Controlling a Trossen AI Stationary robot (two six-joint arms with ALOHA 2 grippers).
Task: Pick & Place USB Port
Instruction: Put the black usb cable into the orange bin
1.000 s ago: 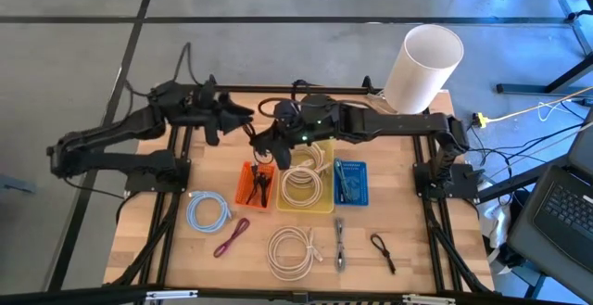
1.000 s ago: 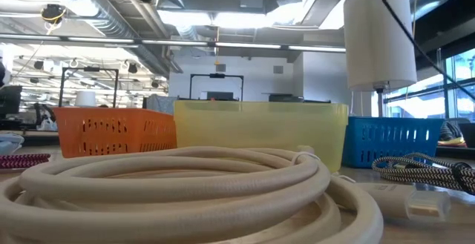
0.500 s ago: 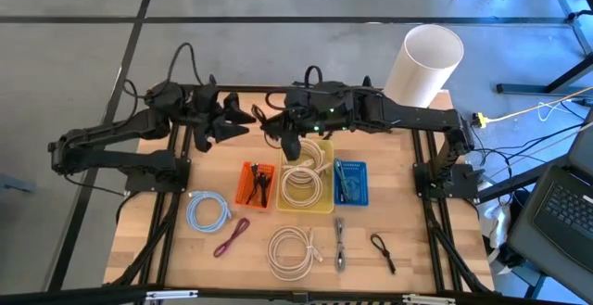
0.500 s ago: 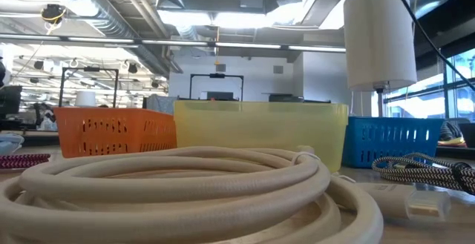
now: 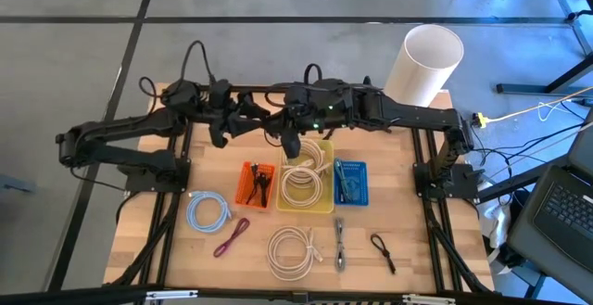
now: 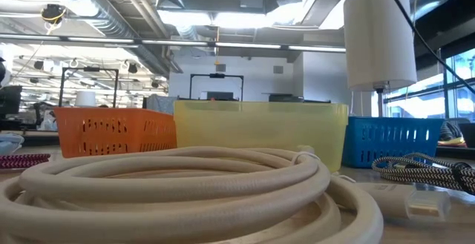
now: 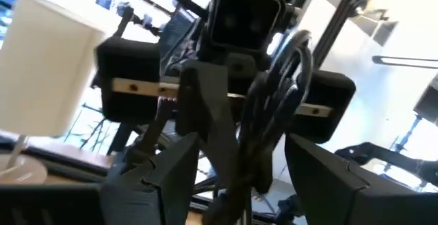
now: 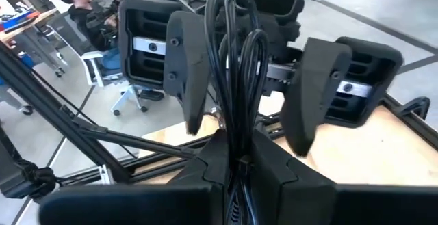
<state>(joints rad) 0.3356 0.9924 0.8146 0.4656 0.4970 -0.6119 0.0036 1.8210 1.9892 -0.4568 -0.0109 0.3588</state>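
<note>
- Black cable point(image 8: 236, 61), looped into a slim bundle, stands up out of my right gripper point(image 8: 239, 163). The two fingers are closed tight on its lower end.
- Just ahead of the right gripper, my left gripper point(image 8: 250, 81) faces it head-on. Its fingers point(image 8: 188, 68) are about half open, one on each side of the upright loops, and neither pad appears to press the cable.
- Seen from the left wrist, the same bundle point(image 7: 274, 102) hangs between the spread fingers of the left gripper point(image 7: 246, 184), with the right arm's dark wrist close behind it.
- From overhead, the left gripper point(image 5: 248, 120) and right gripper point(image 5: 278, 131) meet nose to nose in the air above the back of the wooden table point(image 5: 408, 249).
- Below and nearer the front than the two grippers sits an orange bin point(image 5: 258, 184) holding dark cables.
- Beside it, under the right arm's wrist, is a yellow bin point(image 5: 324, 203) with a cream coil inside, then a blue bin point(image 5: 350, 183).
- Well beyond the right arm's elbow, a white cylinder point(image 5: 423, 67) stands at the table's back corner.
- Far from both grippers, along the front of the table, lie a pale blue coil point(image 5: 208, 212), a maroon cable point(image 5: 232, 236) and a loose cream coil point(image 5: 295, 251).
</note>
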